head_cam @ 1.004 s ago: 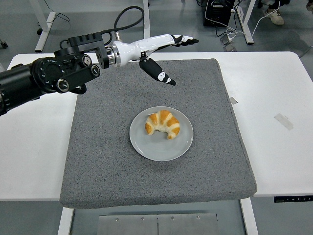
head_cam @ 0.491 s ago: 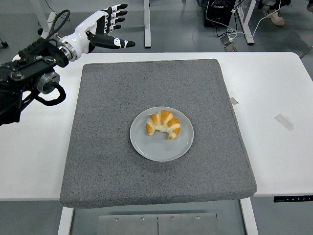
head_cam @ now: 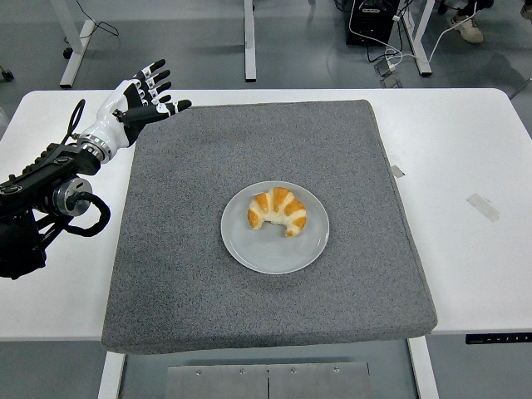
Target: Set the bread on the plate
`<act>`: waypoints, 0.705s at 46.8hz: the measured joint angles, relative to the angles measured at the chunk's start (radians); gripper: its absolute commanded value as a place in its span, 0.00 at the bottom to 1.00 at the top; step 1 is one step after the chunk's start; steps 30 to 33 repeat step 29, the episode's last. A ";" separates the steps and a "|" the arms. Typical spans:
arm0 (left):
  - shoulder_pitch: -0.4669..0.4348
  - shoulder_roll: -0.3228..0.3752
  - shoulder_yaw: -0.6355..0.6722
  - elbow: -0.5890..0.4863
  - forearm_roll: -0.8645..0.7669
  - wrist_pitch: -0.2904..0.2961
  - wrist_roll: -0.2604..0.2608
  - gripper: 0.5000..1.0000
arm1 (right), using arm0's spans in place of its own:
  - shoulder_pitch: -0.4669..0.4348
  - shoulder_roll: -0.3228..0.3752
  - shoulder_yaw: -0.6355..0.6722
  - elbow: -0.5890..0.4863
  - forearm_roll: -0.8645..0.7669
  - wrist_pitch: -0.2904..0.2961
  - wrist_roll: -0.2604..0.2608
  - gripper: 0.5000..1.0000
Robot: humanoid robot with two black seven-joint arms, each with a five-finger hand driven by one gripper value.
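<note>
Now croissant (head_cam: pixel 277 211) on plate (head_cam: pixel 243 247); left hand (head_cam: pixel 135 98) fingers (head_cam: pixel 155 68) spread, empty, well apart.

Golden croissant (head_cam: pixel 278 211) lying flat, ends toward near edge, on round grey plate (head_cam: pixel 249 248) at mat centre

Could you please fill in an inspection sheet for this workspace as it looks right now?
Surface: white table carrying a grey felt mat.
Job's things: golden croissant bread lying on the round grey plate, mid-mat.
Clutter: two small tape scraps on the table's right side.
Robot hands: left robot hand open, fingers spread, at the mat's far-left corner; right not in view.
Cables: black cable loop on the left arm.
Surroundings: table legs, floor cables and a black box beyond.
</note>
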 measured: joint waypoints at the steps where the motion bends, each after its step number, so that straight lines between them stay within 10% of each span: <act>1: 0.005 0.000 -0.013 0.000 0.000 -0.001 0.000 0.95 | 0.000 0.000 0.000 0.000 0.000 0.000 0.000 1.00; 33: 0.058 -0.013 -0.208 -0.014 -0.002 -0.023 -0.004 0.95 | -0.001 0.000 -0.002 0.001 0.000 0.000 0.000 1.00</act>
